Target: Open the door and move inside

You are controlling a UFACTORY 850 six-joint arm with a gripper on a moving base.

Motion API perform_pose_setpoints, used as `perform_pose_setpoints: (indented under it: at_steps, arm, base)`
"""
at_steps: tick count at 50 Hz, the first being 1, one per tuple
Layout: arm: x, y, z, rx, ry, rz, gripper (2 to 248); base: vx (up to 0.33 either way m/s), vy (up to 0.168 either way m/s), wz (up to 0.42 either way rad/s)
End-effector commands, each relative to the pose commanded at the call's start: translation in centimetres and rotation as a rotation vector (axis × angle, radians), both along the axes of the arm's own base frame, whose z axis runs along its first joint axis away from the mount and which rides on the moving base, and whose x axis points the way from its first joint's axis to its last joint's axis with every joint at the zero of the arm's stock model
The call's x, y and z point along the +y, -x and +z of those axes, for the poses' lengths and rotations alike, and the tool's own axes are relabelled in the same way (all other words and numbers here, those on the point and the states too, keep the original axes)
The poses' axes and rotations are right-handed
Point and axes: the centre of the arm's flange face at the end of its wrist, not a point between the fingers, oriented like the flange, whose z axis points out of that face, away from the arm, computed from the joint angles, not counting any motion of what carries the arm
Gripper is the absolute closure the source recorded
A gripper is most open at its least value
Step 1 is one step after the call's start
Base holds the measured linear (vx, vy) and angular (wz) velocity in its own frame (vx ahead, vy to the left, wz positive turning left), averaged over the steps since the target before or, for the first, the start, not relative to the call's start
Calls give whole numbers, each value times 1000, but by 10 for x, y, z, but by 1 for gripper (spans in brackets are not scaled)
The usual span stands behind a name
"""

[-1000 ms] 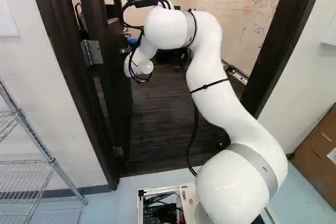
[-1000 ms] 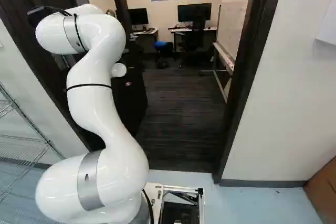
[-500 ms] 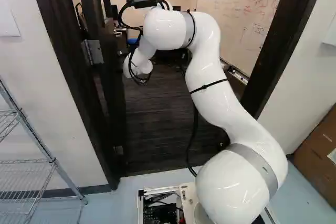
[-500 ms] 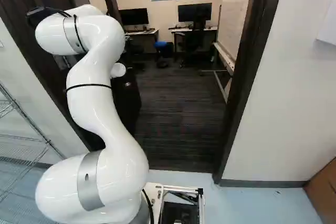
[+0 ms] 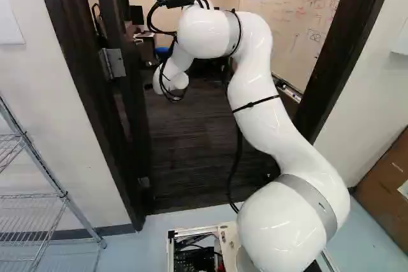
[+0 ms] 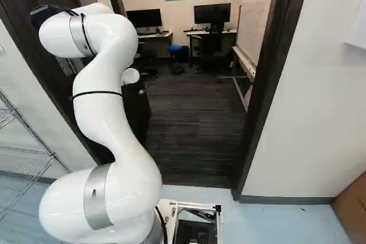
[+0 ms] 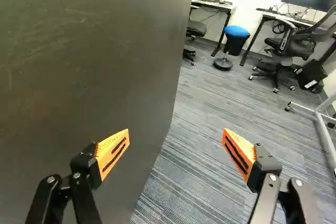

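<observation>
Gripper [image 7: 176, 134]: fingers wide apart, grasping nothing. Door [image 7: 100, 51], at left, stands open; contact with a finger uncertain.

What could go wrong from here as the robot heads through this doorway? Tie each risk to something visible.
The open gripper holds nothing, so the door beside it might swing back against the arm.

The arm leans toward the door's side of the opening, so it could scrape the door or door frame if the base drives in.

Further in, the whiteboard stand has a foot jutting over the carpet, which the base might catch.
</observation>
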Motion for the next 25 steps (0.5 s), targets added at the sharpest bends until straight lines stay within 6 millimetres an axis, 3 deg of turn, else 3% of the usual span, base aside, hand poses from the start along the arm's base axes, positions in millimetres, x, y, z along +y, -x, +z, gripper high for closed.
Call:
perform_pose_setpoints:
  at_steps: [25]
  arm:
    - [-43, 5, 4, 18, 6, -54, 3]
  base:
    - [0, 0, 0]
